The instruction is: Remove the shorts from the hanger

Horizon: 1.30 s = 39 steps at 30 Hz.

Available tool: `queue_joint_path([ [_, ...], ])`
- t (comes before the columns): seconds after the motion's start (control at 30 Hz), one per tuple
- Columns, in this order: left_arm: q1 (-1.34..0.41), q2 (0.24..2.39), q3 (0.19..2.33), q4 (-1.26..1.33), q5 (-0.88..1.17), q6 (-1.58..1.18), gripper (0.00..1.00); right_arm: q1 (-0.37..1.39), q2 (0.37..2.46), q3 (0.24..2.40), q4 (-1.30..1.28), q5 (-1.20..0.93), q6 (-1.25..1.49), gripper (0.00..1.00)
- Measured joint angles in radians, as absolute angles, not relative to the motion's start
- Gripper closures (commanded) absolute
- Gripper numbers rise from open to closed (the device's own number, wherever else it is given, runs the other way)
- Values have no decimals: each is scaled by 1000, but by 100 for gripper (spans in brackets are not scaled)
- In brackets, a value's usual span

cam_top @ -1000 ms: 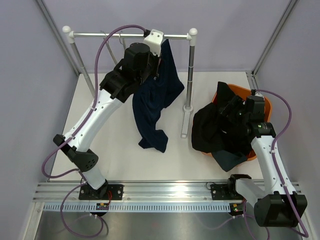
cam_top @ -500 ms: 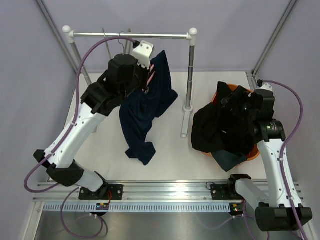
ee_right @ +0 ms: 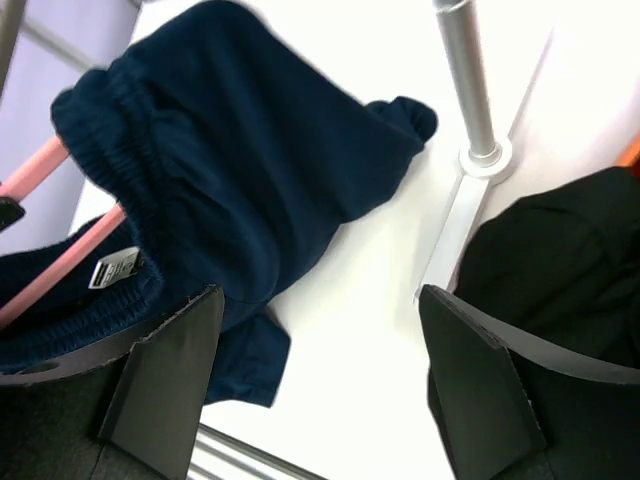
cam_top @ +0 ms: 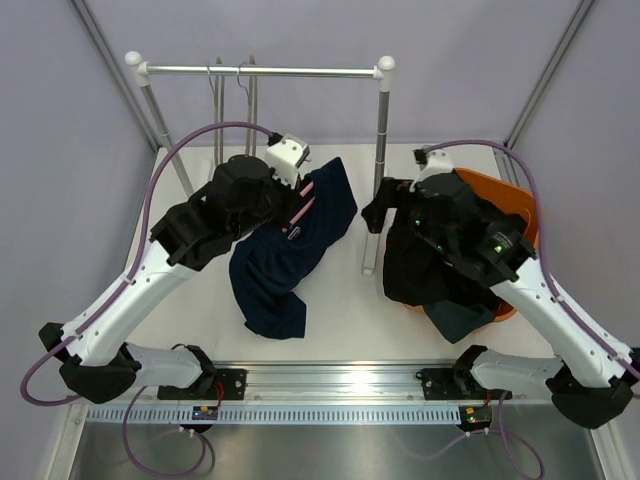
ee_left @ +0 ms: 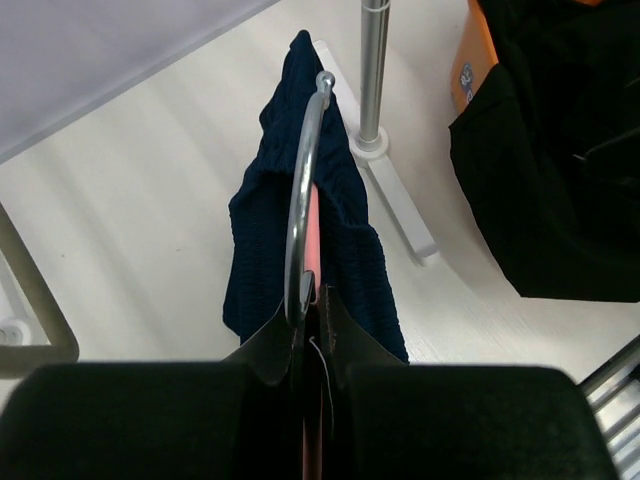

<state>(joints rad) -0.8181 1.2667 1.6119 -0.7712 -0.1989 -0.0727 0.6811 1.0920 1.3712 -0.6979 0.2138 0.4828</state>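
Navy shorts (cam_top: 285, 262) hang on a pink hanger (cam_top: 301, 204), off the rail (cam_top: 300, 71) and low over the table (cam_top: 340, 320), left of centre. The waistband bunches around the pink bar, with a white label (ee_right: 116, 268) showing just under it. The lower leg hangs loose above the table surface.

The left gripper (ee_left: 310, 315) is clenched on the hanger at the base of its metal hook (ee_left: 300, 190). The hook points away from the wrist, with navy cloth draped on both sides of it.

The right gripper (ee_right: 318, 320) has its jaws spread wide and nothing between them. It hovers just beside the right rack post (cam_top: 380, 140) and faces the navy pair without touching it.

Black shorts (cam_top: 430, 265) spill over the near-left rim of the orange basket (cam_top: 515, 200) at the table's right side. A dark teal pair (cam_top: 462, 320) hangs out below them.

Two wire hooks (cam_top: 240, 72) sit on the rail near its left end.
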Motion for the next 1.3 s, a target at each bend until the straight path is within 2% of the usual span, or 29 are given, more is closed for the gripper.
queue_joint_path([
  [0.17, -829, 1238, 1576, -768, -187, -85, 100, 897, 1214, 1431, -717, 338, 502, 14],
  [0.3, -840, 1235, 1559, -765, -183, -89, 100, 977, 1289, 1468, -719, 403, 517, 15],
  [0.77, -868, 1222, 1540, -760, -167, -102, 100, 996, 1431, 1568, -673, 473, 535, 19],
  [0.87, -873, 1211, 1526, -758, -166, -102, 100, 996, 1472, 1592, -669, 485, 535, 28],
  [0.9, -873, 1208, 1522, -757, -165, -103, 100, 997, 1482, 1593, -669, 492, 536, 39],
  [1.0, -875, 1195, 1509, -761, -163, -103, 100, 997, 1497, 1595, -670, 516, 536, 61],
  [1.03, -875, 1190, 1505, -762, -162, -103, 100, 997, 1502, 1599, -670, 525, 532, 78],
  [1.13, -876, 1171, 1497, -770, -162, -102, 100, 998, 1511, 1628, -677, 559, 527, 98],
  [1.3, -876, 1119, 1484, -775, -154, -102, 100, 999, 1525, 1705, -699, 620, 517, 100],
])
